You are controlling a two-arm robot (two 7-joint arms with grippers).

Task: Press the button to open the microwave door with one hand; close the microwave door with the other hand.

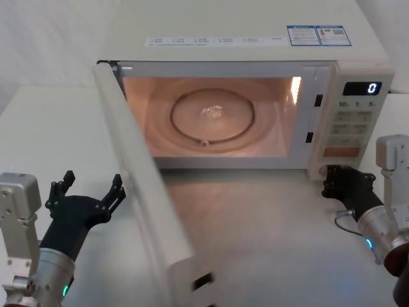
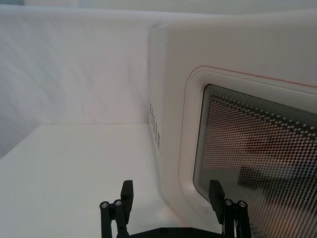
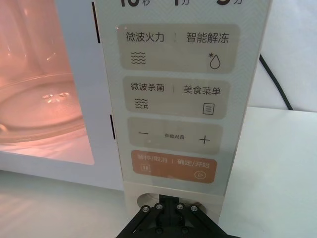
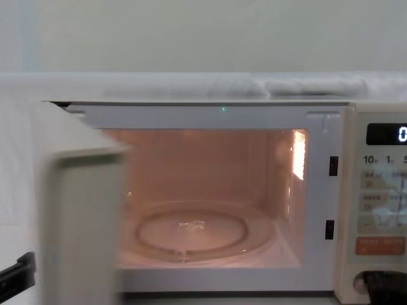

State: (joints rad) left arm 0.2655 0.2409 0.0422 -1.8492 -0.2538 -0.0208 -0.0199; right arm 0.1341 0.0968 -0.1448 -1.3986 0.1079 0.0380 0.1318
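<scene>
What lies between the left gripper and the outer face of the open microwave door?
Nothing: in the head view only bare table separates the open left gripper from the microwave door, and the left wrist view shows its fingers just short of the window.

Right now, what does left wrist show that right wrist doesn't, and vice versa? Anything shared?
Left wrist alone: the outer face of the microwave door with its dotted dark window, and the open left gripper just short of it.

Right wrist alone: the control panel, the orange key, the lit cavity with the glass turntable, and the right gripper at the button below the panel.

Shared: the white table.
</scene>
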